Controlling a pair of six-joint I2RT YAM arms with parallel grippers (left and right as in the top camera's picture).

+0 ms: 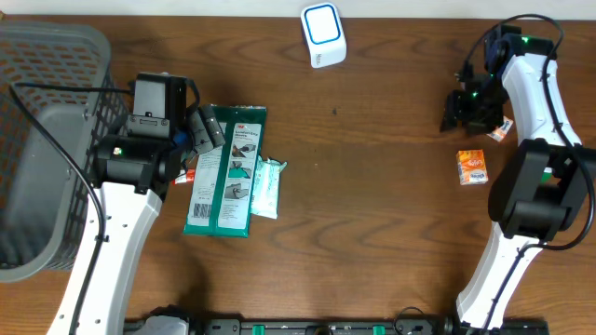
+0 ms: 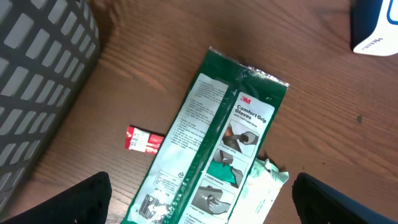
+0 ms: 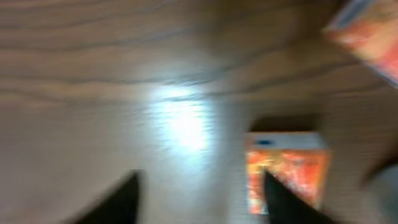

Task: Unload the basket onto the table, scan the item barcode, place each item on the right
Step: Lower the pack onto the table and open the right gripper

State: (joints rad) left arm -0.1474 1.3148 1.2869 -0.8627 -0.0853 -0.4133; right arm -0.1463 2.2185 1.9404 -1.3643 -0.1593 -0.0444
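A green glove package (image 1: 226, 169) lies flat at the table's left, also seen in the left wrist view (image 2: 211, 149). My left gripper (image 1: 199, 130) (image 2: 202, 208) hovers above it, open, its fingers straddling the package and touching nothing. A white and blue scanner (image 1: 323, 34) stands at the back centre. At the far right my right gripper (image 1: 460, 110) (image 3: 200, 180) is half closed over bare wood, holding nothing. A small orange box (image 1: 473, 167) (image 3: 286, 171) lies by its right finger. The right wrist view is blurred.
A white wipes pack (image 1: 266, 187) (image 2: 258, 196) lies against the green package's right side. A small red packet (image 1: 183, 177) (image 2: 143, 140) sits to its left. A grey basket (image 1: 47, 140) fills the left edge. Another orange packet (image 1: 501, 131) lies by the right arm.
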